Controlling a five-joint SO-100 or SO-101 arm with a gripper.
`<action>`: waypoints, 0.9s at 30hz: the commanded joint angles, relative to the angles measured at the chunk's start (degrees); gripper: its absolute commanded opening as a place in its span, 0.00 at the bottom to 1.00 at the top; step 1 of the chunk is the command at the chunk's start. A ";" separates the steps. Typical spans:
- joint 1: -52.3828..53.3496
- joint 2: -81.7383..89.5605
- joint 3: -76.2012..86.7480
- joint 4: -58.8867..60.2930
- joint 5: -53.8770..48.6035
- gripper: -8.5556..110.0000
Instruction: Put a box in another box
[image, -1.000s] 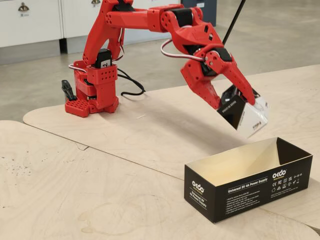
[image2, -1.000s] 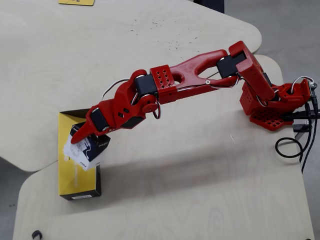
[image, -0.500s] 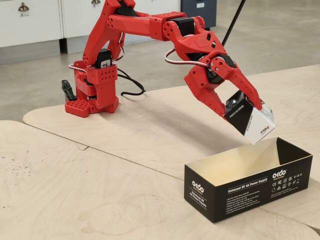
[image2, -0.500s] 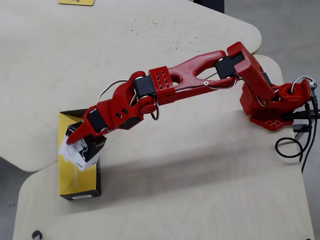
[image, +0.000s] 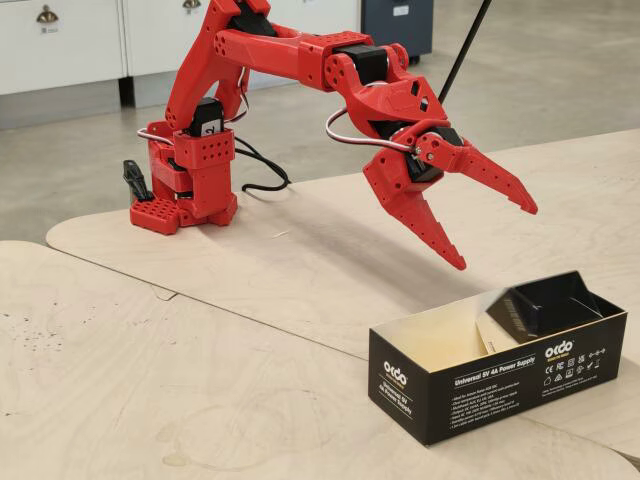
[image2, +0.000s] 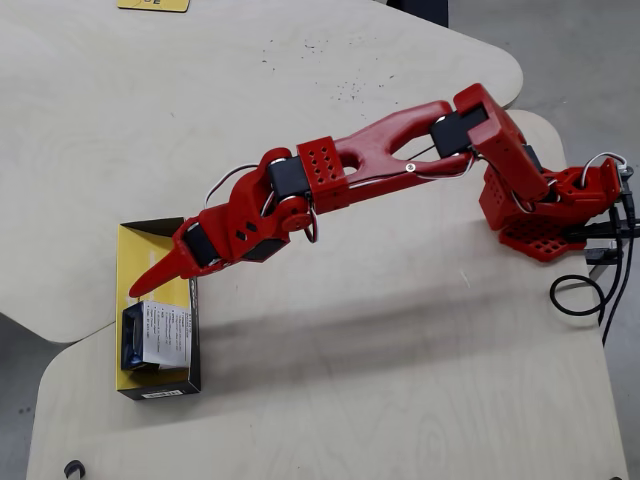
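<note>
The long black box (image: 490, 385) with white "Universal 5V 4A Power Supply" print lies open-topped on the plywood table; in the overhead view (image2: 143, 255) its pale interior shows. The small box (image: 535, 305) lies inside it at the right end in the fixed view; in the overhead view (image2: 158, 335) it sits at the lower end, white printed face up. My red gripper (image: 495, 237) hangs open and empty above the long box, apart from the small box. In the overhead view the gripper (image2: 158, 277) points down-left over the box's empty part.
The arm's base (image: 185, 190) is clamped at the far left of the table, with black cables (image2: 590, 295) beside it. The table is made of several plywood panels with seams and curved edges. White cabinets (image: 60, 45) stand behind.
</note>
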 joint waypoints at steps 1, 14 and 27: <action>0.70 9.84 -0.62 2.55 -2.02 0.45; 3.52 42.19 27.16 24.96 -26.63 0.38; 10.90 81.47 84.99 25.14 -49.48 0.07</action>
